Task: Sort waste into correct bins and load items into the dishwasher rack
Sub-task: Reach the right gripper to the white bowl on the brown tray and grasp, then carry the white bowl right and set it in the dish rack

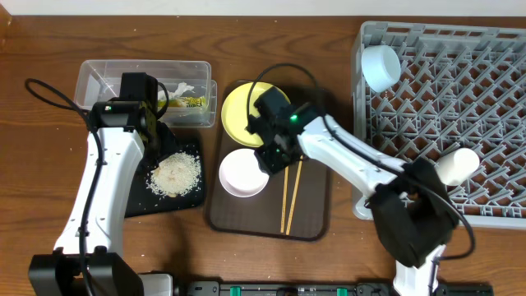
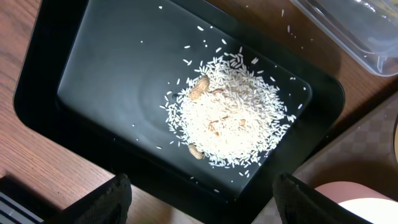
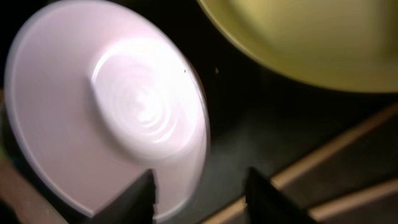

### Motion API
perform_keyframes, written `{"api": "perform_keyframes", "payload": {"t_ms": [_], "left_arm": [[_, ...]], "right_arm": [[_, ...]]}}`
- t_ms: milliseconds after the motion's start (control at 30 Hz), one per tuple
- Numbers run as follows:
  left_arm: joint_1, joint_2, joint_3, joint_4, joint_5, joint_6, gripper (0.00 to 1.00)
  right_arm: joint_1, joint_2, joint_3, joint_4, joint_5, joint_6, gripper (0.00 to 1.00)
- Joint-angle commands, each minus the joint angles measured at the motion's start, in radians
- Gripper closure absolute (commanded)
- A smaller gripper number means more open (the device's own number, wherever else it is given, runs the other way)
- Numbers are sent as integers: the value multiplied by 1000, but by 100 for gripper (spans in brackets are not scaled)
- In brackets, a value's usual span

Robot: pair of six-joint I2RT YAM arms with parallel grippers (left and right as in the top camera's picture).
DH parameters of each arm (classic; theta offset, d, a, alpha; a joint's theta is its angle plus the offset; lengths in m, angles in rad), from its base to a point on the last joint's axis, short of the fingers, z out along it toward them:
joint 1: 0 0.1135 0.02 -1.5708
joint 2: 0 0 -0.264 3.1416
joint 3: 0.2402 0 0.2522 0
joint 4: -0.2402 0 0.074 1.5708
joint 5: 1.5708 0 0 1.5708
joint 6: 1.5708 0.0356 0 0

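Observation:
My left gripper (image 2: 202,202) is open and empty, well above the shallow black tray (image 2: 112,68), which holds the rice pile (image 2: 233,109). The clear tub (image 1: 144,82) holds the snack wrapper (image 1: 191,101) and the white scrap (image 1: 182,87). My right gripper (image 3: 202,199) is open, with one finger over the white bowl (image 3: 93,112) and the other just outside its rim. The yellow plate (image 3: 311,37) and the two chopsticks (image 3: 336,149) lie beside it. The grey rack (image 1: 444,115) holds the light blue bowl (image 1: 380,66) and the small cup (image 1: 456,164).
The white bowl (image 1: 243,173), plate (image 1: 242,111) and chopsticks (image 1: 289,197) sit on a dark brown serving tray (image 1: 312,214) in the middle of the wooden table. The black tray (image 1: 140,197) lies left of it, and the rack is close on its right.

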Motion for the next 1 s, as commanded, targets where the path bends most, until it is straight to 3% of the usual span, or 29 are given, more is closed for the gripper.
{"api": "perform_keyframes", "payload": {"t_ms": [0,33,200,400,633,967], "left_arm": [[4,2,9,-6,-19,-6,25],[4,2,9,-6,-19,-6,24],[4,2,9,-6,-19,-6,24],[4,2,9,-6,-19,-6,24],[4,2,9,-5,-19,-6,25],[4,2,9,-5,-19,-6,24]], "right_arm": [[12,45,-8,0,12,53,83],[12,45,-8,0,12,61,90],[-9,2,6,14,27,64,99],[-82,-137,24,8,156,63,99],[-245,-322,24,77,592,37,99],[-499,-342,24,465,1121,-162,99]]}}
